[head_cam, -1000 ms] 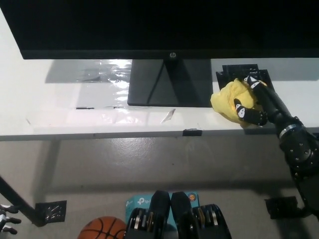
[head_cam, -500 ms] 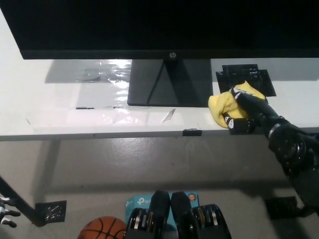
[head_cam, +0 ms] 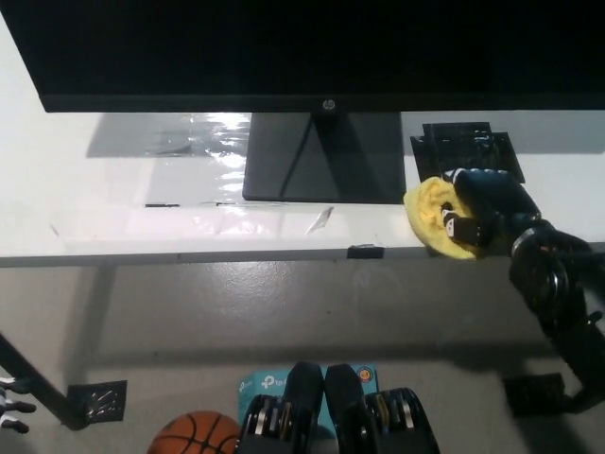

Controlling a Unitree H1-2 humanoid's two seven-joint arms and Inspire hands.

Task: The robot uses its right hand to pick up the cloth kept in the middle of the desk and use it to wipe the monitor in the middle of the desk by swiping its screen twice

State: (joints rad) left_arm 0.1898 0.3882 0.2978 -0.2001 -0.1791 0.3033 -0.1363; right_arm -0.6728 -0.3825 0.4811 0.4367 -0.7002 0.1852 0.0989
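The black right hand (head_cam: 484, 210) sits at the front edge of the white desk (head_cam: 123, 203), right of the monitor's stand (head_cam: 323, 157), with its fingers curled down over the yellow cloth (head_cam: 430, 216) – clamped on it, as far as the steep view shows. The cloth bulges out from under the hand toward the stand and hangs a little past the desk edge; whether it is lifted clear or resting on the surface, I cannot tell. Just behind the hand lies a black ribbed tray (head_cam: 465, 147). The white left hand (head_cam: 11, 409) is barely in view at the lower left corner, well away from the work, its fingers too cropped to read.

The relation that counts is this: the monitor (head_cam: 302, 52) stretches across the top of the view, its long axis running left to right, and its screen lies up and away from the cloth, beyond the stand. The right hand is by far the nearer one. So the grasp looks done, and the coming move would likely be a lift of the cloth up to the screen face – then a sideways sweep along that long axis
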